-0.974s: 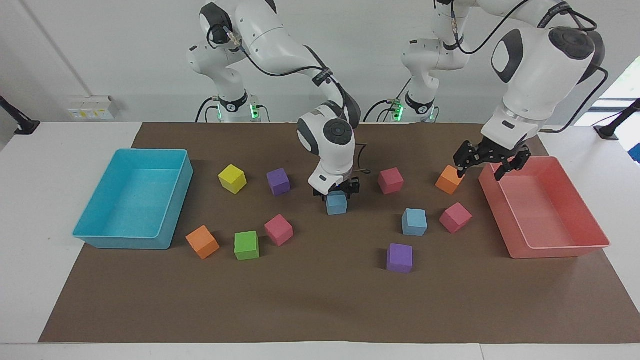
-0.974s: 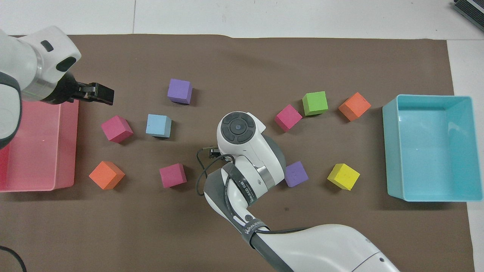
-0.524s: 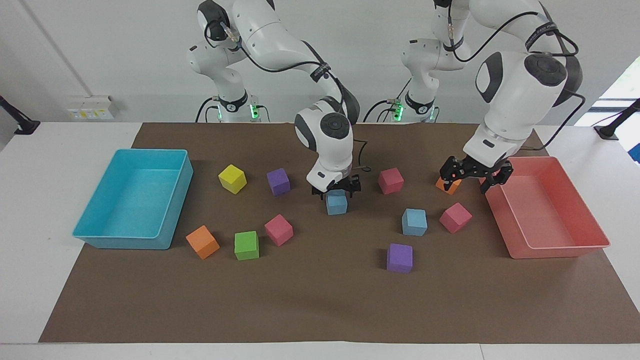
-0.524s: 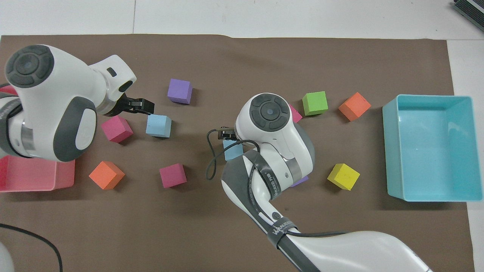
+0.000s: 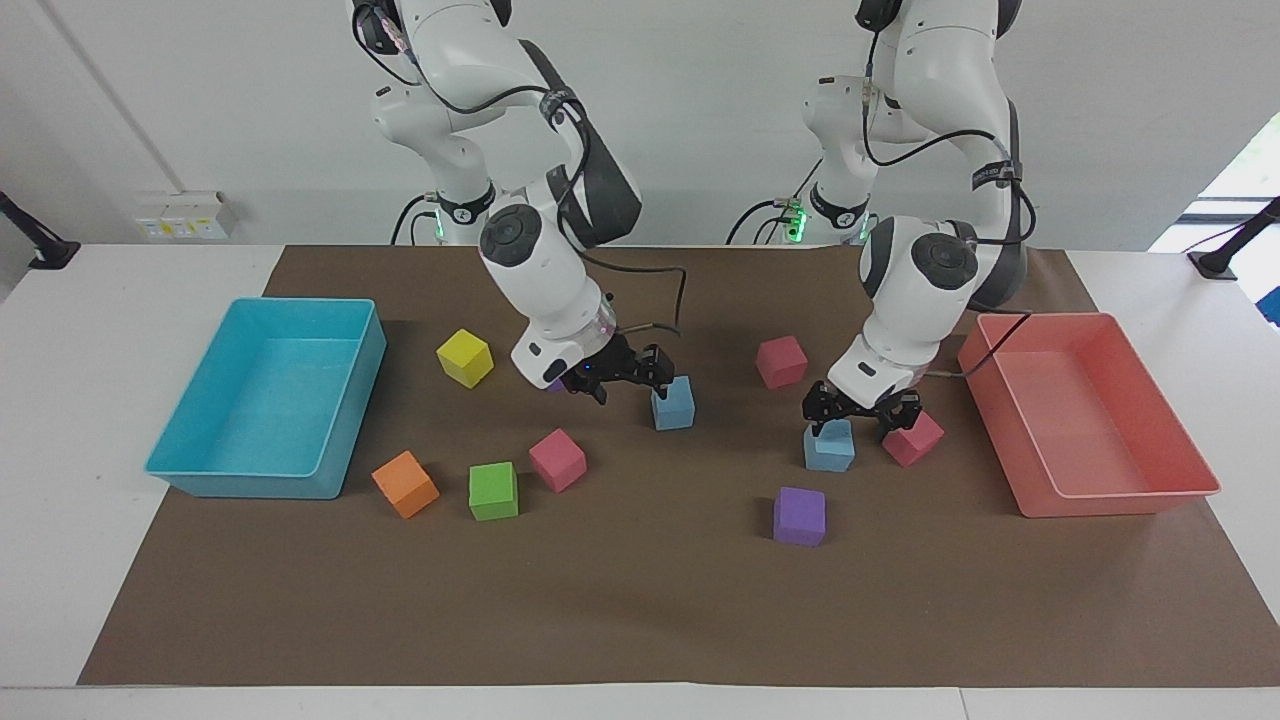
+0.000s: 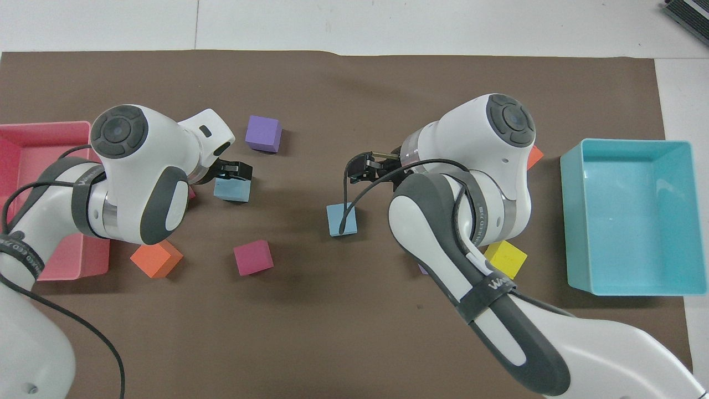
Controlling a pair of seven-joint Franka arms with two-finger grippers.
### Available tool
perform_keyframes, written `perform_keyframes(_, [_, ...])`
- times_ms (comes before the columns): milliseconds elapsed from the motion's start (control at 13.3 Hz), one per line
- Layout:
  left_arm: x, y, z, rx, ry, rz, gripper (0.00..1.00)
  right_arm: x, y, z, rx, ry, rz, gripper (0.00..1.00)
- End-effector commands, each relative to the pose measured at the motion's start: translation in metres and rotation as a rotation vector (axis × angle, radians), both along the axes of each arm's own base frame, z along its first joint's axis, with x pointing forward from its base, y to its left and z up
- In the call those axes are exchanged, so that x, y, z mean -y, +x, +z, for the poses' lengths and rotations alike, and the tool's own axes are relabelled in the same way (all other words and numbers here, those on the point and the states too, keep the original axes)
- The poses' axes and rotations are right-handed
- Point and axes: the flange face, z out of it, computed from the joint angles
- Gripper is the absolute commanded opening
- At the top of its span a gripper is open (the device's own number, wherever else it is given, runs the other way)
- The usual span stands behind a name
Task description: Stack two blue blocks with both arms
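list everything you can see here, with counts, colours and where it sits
blue blocks: 2, sky blue, one mid-mat, one toward the left arm's end
purple cubes: 2, purple, one farthest from the robots, one mostly hidden under the right arm
pink cubes: 3, magenta, scattered
orange cubes: 2, orange, one near each tray
green cube: 1, green, beside an orange cube
yellow cube: 1, yellow, near the cyan tray
cyan tray: 1, right arm's end
pink tray: 1, left arm's end
mat: 1, brown
right gripper: open, beside the mid-mat blue block
left gripper: open, over the other blue block
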Motion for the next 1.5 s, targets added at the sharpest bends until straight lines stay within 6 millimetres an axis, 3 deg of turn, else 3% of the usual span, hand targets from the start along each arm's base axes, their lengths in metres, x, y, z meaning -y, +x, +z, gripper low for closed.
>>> perform_keyframes(0, [0.0,-0.007,-0.012,0.034,-0.009,0.008,1.0,0.034,-0.012,-0.018,-0.011,0.121,0.027,1.0])
perform_keyframes(225, [0.001,-0.007,-0.034,0.007,0.0,0.001,1.0,0.042,-0.013,-0.037,-0.014,0.234,-0.011,1.0])
perform_keyframes(524, [0.002,-0.018,-0.046,-0.021,0.008,-0.001,1.0,0.064,-0.02,-0.074,0.002,0.375,-0.024,1.0])
perform_keyframes(749, [0.009,-0.022,-0.05,-0.025,0.009,-0.008,1.0,0.067,-0.025,-0.087,-0.017,0.414,-0.058,0.69])
perform_keyframes(899, [0.009,-0.022,-0.051,-0.026,0.009,-0.01,1.0,0.062,-0.031,-0.092,-0.031,0.453,-0.095,0.35])
perform_keyframes(974, [0.009,-0.022,-0.051,-0.026,0.009,-0.009,1.0,0.063,-0.031,-0.092,-0.036,0.454,-0.101,0.11])
perform_keyframes(1049, [0.008,-0.022,-0.051,-0.027,0.01,-0.009,1.0,0.066,-0.036,-0.096,-0.053,0.453,-0.116,0.0])
perform_keyframes(1124, [0.008,-0.022,-0.051,-0.029,0.011,-0.009,1.0,0.07,-0.043,-0.104,-0.074,0.463,-0.14,0.0])
perform_keyframes(1199, [0.008,-0.022,-0.051,-0.03,0.011,-0.007,0.96,0.071,-0.046,-0.112,-0.086,0.478,-0.149,0.0])
perform_keyframes(1349, [0.007,-0.022,-0.051,-0.032,0.012,-0.006,0.65,0.07,-0.048,-0.118,-0.085,0.498,-0.158,0.0])
perform_keyframes(1424, [0.007,-0.021,-0.05,-0.027,0.013,-0.008,0.42,0.072,-0.049,-0.12,-0.091,0.498,-0.164,0.0])
